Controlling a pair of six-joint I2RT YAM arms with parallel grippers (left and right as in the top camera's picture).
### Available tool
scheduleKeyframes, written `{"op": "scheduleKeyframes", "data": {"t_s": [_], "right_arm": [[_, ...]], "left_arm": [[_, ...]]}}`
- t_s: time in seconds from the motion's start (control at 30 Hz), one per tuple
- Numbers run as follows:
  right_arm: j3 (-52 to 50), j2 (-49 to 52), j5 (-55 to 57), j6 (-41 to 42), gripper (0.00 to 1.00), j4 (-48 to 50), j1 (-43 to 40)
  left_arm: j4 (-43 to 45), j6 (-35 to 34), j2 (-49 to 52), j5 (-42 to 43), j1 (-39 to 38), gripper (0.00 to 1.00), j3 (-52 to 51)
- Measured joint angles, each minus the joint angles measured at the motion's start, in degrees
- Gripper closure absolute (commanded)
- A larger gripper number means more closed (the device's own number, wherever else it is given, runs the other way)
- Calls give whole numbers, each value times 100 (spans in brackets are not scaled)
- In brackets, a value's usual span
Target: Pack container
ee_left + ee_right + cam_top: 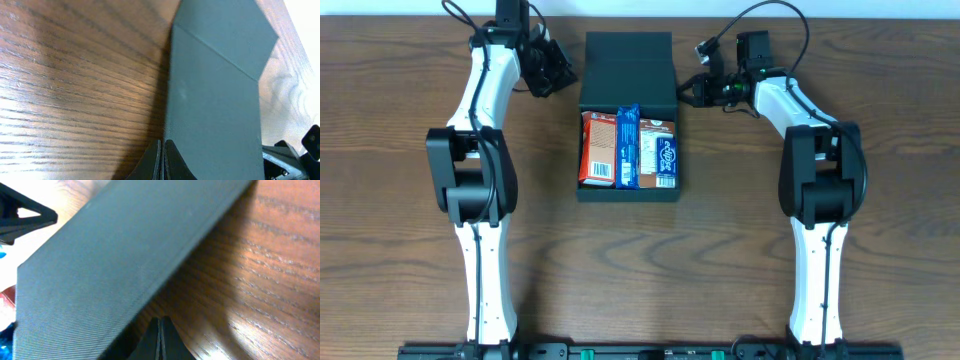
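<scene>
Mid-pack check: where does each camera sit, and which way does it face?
Overhead: above the table, facing straight down on the open container; both arms show.
Left wrist: beside the lid's left edge, facing across it; left gripper shut.
Right wrist: beside its right edge, facing across; right gripper shut.
Shared: all see the lid.

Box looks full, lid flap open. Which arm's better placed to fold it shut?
Probably right. The right gripper is almost at the lid, by its right edge, jaws shut, ready to nudge it over. The left gripper, also shut, stands off, bare table between.
</scene>
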Motion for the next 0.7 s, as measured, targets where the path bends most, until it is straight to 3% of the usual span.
{"op": "scheduleKeyframes", "data": {"t_s": [0.37, 0.7], "right_arm": [[0, 26, -35, 129, 99, 37, 22], [0, 70, -389, 175, 98, 562, 74]], "left_arm": [[398, -396, 573, 494, 0, 94, 0], [1403, -498, 590, 1147, 28, 94, 0]]}}
